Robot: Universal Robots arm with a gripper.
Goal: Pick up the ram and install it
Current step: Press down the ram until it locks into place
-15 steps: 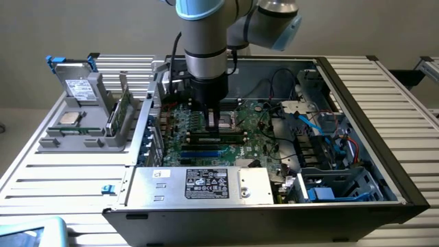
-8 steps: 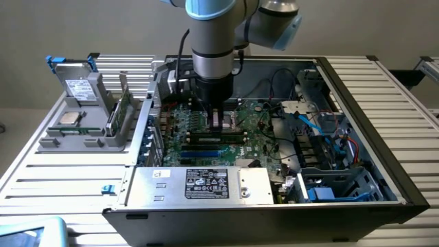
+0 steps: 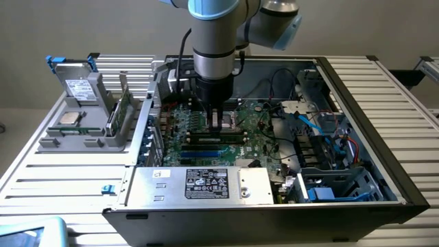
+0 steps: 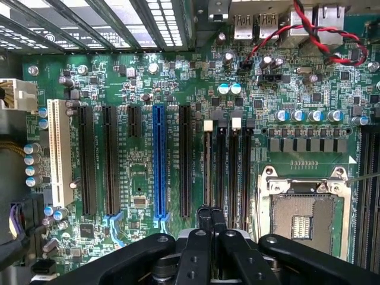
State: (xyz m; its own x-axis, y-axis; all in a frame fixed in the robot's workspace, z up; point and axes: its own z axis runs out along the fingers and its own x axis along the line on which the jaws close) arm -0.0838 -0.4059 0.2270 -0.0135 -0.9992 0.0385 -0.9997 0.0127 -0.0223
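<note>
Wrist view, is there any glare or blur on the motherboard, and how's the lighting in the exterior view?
Wrist view: the motherboard is evenly lit and sharp, with bright washed-out patches on the slatted metal beyond it; the gripper up close looks dark and soft. Exterior view: soft room light, the computer case interior shadowed, the power supply pale with mild glare.

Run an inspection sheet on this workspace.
Surface: slatted metal table carrying open PC case.
Job's things: ram standing on edge in grey holder, exterior view's left; memory slots on motherboard.
Clutter: processor chip and drive on the holder.
Claw: shut, low over the memory slots, nothing seen between fingers.
Cables: red-black wires; blue cables.
Surroundings: plain wall.
</note>
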